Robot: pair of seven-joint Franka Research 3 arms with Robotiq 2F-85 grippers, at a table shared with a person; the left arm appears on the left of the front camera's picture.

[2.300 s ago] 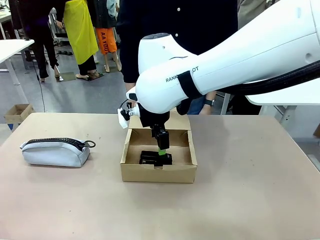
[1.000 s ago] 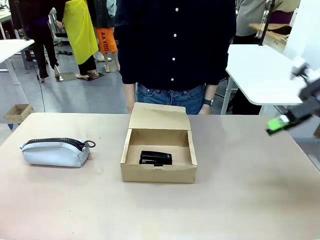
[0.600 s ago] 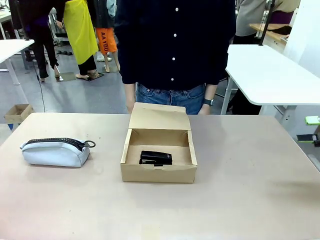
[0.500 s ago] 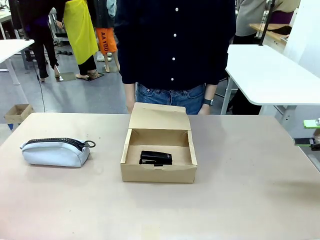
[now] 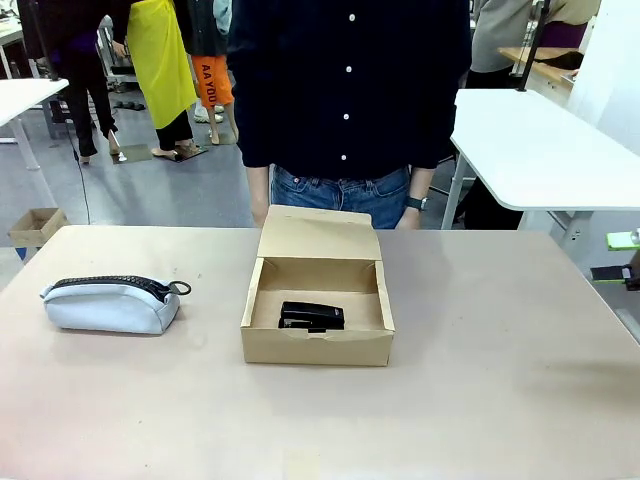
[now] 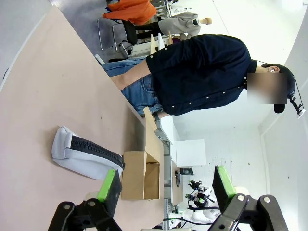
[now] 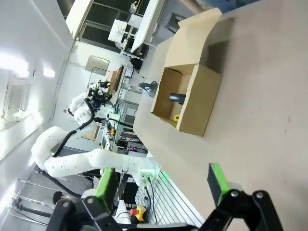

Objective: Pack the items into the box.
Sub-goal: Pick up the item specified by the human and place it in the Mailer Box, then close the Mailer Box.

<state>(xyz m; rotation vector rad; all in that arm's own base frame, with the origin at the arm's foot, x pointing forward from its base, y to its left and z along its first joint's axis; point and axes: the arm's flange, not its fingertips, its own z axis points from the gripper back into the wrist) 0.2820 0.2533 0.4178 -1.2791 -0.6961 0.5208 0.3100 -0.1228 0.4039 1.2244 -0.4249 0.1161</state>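
Stapler's in the box, both grippers hanging wide open

Closest to me, the left gripper (image 6: 166,178) and the right gripper (image 7: 162,175) each have their green fingers spread far apart, well off to the sides of the tan table (image 5: 500,400). In the middle of the table sits the cardboard box (image 5: 315,347), lid flap standing up at the far side, with the black stapler (image 5: 311,316) lying flat on its floor. There's a yellow speck (image 7: 176,117) in there too, too small to tell what it is. A grey pouch (image 5: 105,308) lies well to the left, and a person (image 5: 350,90) stands right behind the box.
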